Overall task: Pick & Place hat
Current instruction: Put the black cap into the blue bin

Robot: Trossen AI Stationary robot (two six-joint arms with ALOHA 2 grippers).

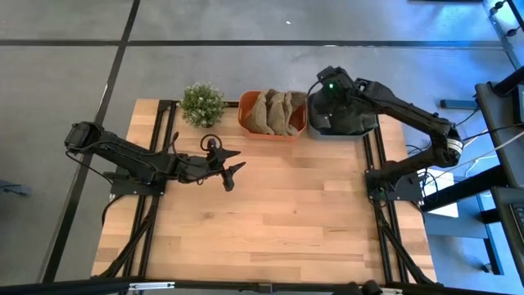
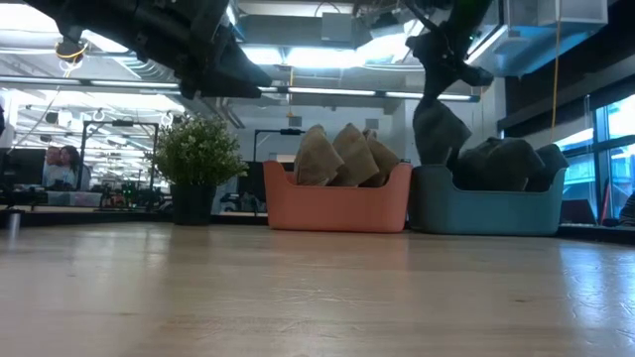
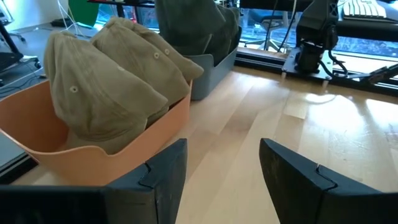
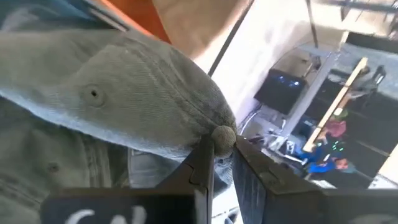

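Shown from above: wooden table (image 1: 270, 221) with orange bin (image 1: 246, 124) and blue-grey bin (image 2: 486, 213) side by side at the far edge, potted plant (image 1: 202, 104) just left of the orange bin.

Right gripper (image 4: 222, 163) over the blue-grey bin, fingers pinched on the crown button of a grey-green hat (image 4: 118, 93); in the low view, the same hat (image 2: 440, 129) hanging from the gripper above the bin, its lower part still among the other dark hats (image 2: 511, 162) heaped inside. Pinch at the crown presumably chosen because the button offers a small firm point, leaving the soft cloth free to drape rather than bunch.

Left gripper (image 3: 224, 177) held well above the table near the orange bin, fingers spread apart and holding nothing; aimed across the open table, past the tan hats (image 3: 112, 81) packed in that bin — likely a waiting pose, or readiness for a handover.

Stage judged as pick in hand, placing not yet done; destination not evident — possibly the orange bin, though sorted by colour the hat fits the blue-grey one.

Risk: a thin grip on limp fabric, liable to slip on a quick swing.
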